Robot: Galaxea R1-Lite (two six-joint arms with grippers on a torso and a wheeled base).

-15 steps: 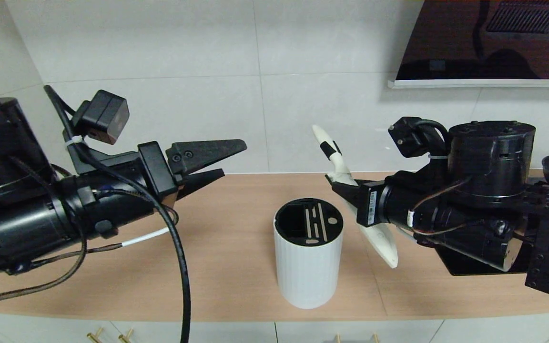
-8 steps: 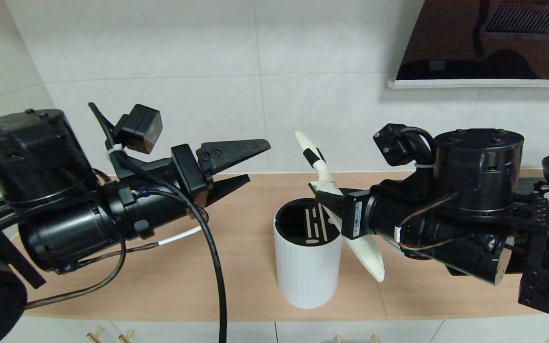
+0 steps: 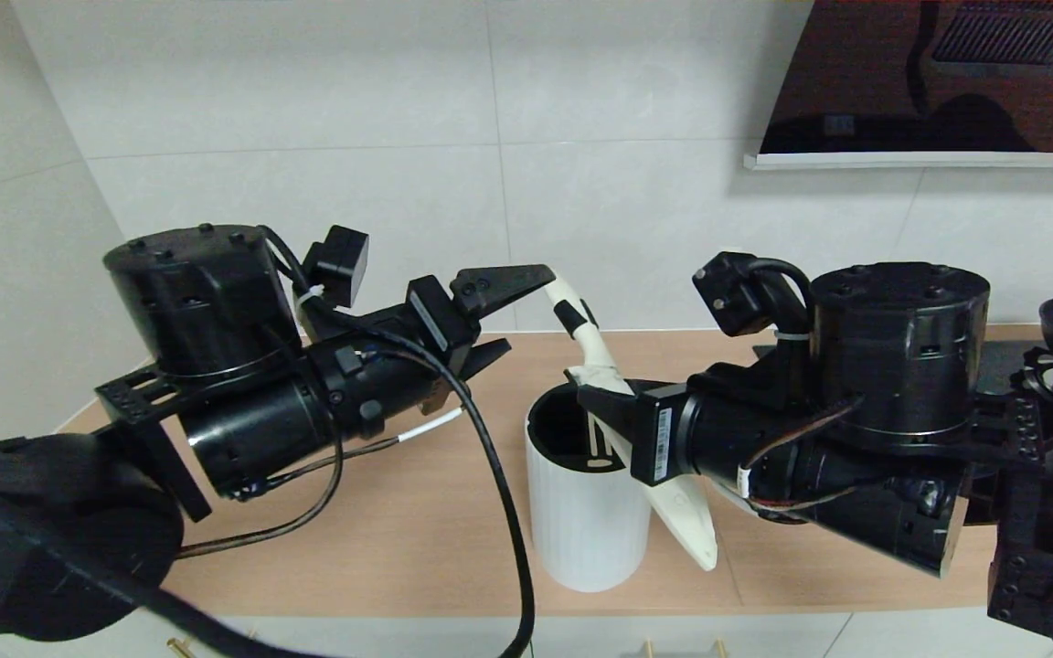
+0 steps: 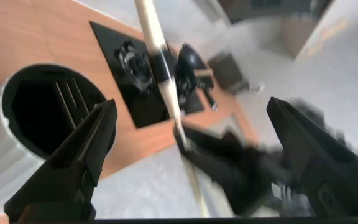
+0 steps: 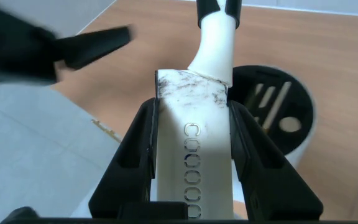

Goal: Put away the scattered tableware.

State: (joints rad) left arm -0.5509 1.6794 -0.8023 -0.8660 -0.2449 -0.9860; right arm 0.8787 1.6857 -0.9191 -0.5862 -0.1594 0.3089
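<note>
Between the two grippers: white ribbed holder (image 3: 586, 512), cylindrical, upright on the wooden countertop (image 3: 398, 530). Its mouth is open and its insert is black and slotted. It stands directly below the right gripper's fingertips, and below and ahead of the left gripper.

Item, right gripper (image 3: 604, 402): clenched on the white utensil (image 3: 592, 343), with one finger on each flat edge of the blade. The wrist camera shows the blade with a row of small oval holes.

Item, white utensil: held tilted.
- Handle: carries a black band and slants up from the right gripper toward the left gripper.
- Blade tip: hangs below the right gripper's fingers, outside the holder, just beside its wall on the right gripper's side.
- Contact between blade and wall: cannot tell.

Item, left gripper (image 3: 526, 309): released, jaws spread wide, nothing between them. The upper finger's tip is level with the end of the utensil's handle. Touching or merely in line: cannot tell.

Beyond the right gripper: black cooktop (image 4: 135, 81) set into the countertop.
</note>
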